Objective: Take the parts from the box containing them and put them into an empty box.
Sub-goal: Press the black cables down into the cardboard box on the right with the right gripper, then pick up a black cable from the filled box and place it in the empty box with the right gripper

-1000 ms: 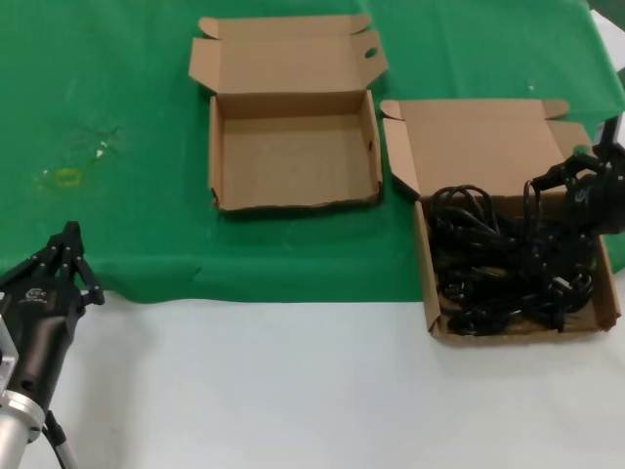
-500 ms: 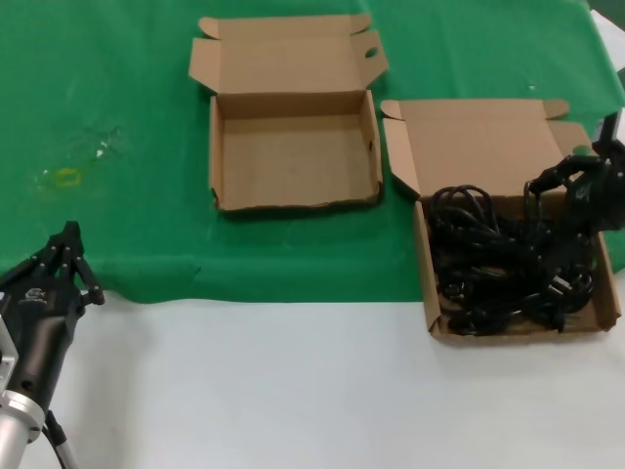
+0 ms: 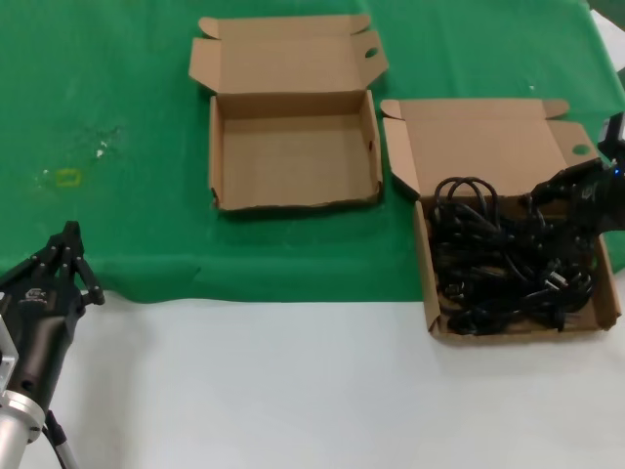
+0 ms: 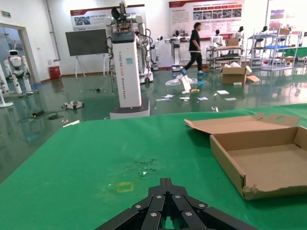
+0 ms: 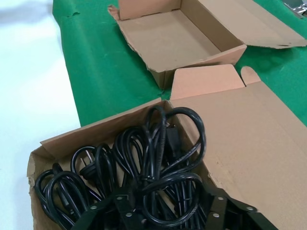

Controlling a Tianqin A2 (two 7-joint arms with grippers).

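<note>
your left gripper (image 3: 68, 256) sits parked at the cloth's (image 3: 117, 98) near edge, fingers pinched together on nothing. the empty box (image 3: 293, 147) lies open mid-cloth with green all round it. at the right, your right gripper (image 3: 576, 195) is down in the full box (image 3: 518, 313), closing on the cables (image 3: 488, 254).

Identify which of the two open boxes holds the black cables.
The box on the robot's right, under the right gripper; the other box is bare inside.
</note>
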